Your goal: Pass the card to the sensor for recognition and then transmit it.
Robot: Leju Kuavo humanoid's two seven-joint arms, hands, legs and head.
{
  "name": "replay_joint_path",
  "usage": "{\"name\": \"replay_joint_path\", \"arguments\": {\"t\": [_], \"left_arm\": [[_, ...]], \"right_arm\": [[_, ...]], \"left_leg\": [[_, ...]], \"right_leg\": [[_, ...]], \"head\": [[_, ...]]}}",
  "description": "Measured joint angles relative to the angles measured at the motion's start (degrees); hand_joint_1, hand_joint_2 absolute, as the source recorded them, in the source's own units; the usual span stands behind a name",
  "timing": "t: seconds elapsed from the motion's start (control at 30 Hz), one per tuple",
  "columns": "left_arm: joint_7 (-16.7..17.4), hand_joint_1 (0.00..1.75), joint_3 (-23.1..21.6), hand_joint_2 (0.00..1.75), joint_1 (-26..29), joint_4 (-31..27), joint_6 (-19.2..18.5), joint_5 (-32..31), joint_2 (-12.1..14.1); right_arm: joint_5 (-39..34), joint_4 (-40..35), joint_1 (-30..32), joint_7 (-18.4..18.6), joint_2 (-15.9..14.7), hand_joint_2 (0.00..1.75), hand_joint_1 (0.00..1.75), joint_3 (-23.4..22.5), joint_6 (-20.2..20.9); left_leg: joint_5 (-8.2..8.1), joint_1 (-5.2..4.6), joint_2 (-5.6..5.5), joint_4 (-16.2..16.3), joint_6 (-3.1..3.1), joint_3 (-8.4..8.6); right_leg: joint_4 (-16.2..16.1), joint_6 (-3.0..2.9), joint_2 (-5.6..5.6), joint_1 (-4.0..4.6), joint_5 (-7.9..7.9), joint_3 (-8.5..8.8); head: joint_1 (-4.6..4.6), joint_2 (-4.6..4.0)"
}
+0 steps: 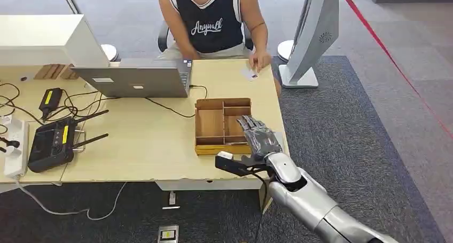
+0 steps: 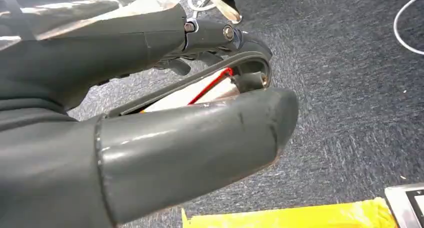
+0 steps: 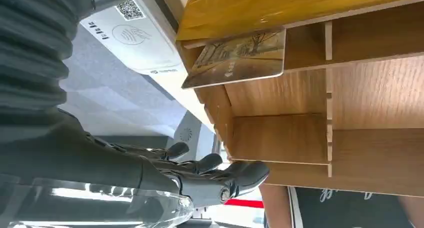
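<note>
A wooden divided box (image 1: pixel 216 126) sits on the table near its right front corner. In the right wrist view a card with a golden tree picture (image 3: pixel 235 57) leans in one compartment of the box (image 3: pixel 300 138). Beside the box lies the white sensor (image 3: pixel 132 37), marked with a QR code and a wave symbol. My right hand (image 1: pixel 259 136) hovers over the box's right side with its fingers (image 3: pixel 215 170) stretched out, apart from the card and holding nothing. My left hand (image 2: pixel 165 123) hangs over the carpet, fingers loosely curved, nothing in it.
A person sits at the far side of the table with a hand on a small white card (image 1: pixel 249 73). A laptop (image 1: pixel 133 80), a black router (image 1: pixel 51 141) and a power strip (image 1: pixel 15 147) take the left half. A white stand (image 1: pixel 312 34) rises right of the table.
</note>
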Motion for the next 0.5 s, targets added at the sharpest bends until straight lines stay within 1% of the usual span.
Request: {"name": "replay_joint_path", "arguments": {"t": [0.43,0.47,0.5], "left_arm": [[-0.11,0.0,-0.02,0.0,0.01,0.0,0.0,0.13,0.0],[-0.11,0.0,-0.02,0.0,0.01,0.0,0.0,0.15,0.0],[-0.13,0.0,-0.02,0.0,0.01,0.0,0.0,0.22,0.0]], "right_arm": [[-1.01,1.84,-0.34,-0.26,0.63,1.75,0.0,0.42,-0.07],[-1.05,1.92,-0.35,-0.28,0.68,1.75,0.03,0.44,-0.11],[-1.27,2.1,-0.43,-0.37,0.72,1.75,0.14,0.44,-0.2]], "left_leg": [[0.0,0.0,0.0,0.0,0.0,0.01],[0.0,0.0,0.0,0.0,0.0,0.0],[0.0,0.0,0.0,0.0,0.0,0.0]], "right_leg": [[0.0,0.0,0.0,0.0,0.0,0.0],[0.0,0.0,0.0,0.0,0.0,0.0],[0.0,0.0,0.0,0.0,0.0,0.0]], "head": [[0.0,0.0],[0.0,0.0],[0.0,0.0]]}}
